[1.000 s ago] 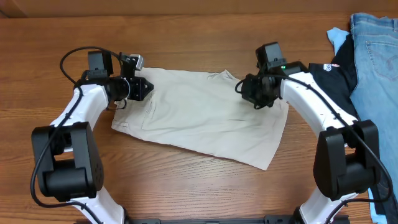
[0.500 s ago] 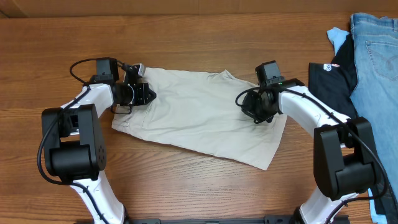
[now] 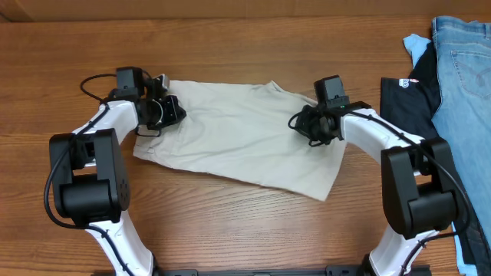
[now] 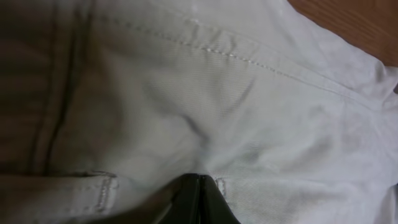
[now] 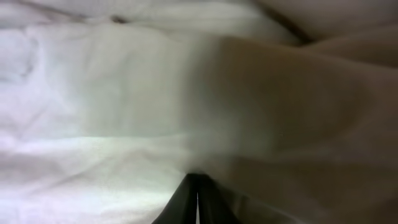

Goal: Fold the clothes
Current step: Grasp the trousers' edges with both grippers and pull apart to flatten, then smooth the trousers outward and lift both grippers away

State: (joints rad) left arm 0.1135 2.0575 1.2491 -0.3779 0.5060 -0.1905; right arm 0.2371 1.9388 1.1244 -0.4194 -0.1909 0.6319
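The clothes are one light beige garment (image 3: 245,142) lying spread flat on the wooden table (image 3: 230,230) in the overhead view. My left gripper (image 3: 173,112) is at its far left corner, shut on the fabric. In the left wrist view the closed jaws (image 4: 200,190) pinch beige cloth (image 4: 205,93) with stitched seams. My right gripper (image 3: 299,123) is on the garment's right part, shut on the fabric. In the right wrist view the closed jaws (image 5: 198,190) sit in a fold of the cloth (image 5: 124,93).
A black shirt with a white logo (image 3: 406,103) lies at the right, close to my right arm. Blue denim jeans (image 3: 464,69) lie beyond it at the right edge. A light blue cloth (image 3: 415,44) shows at the far right.
Both grippers have come down toward the table, and the garment has slid a little. Its near right corner has pulled in.
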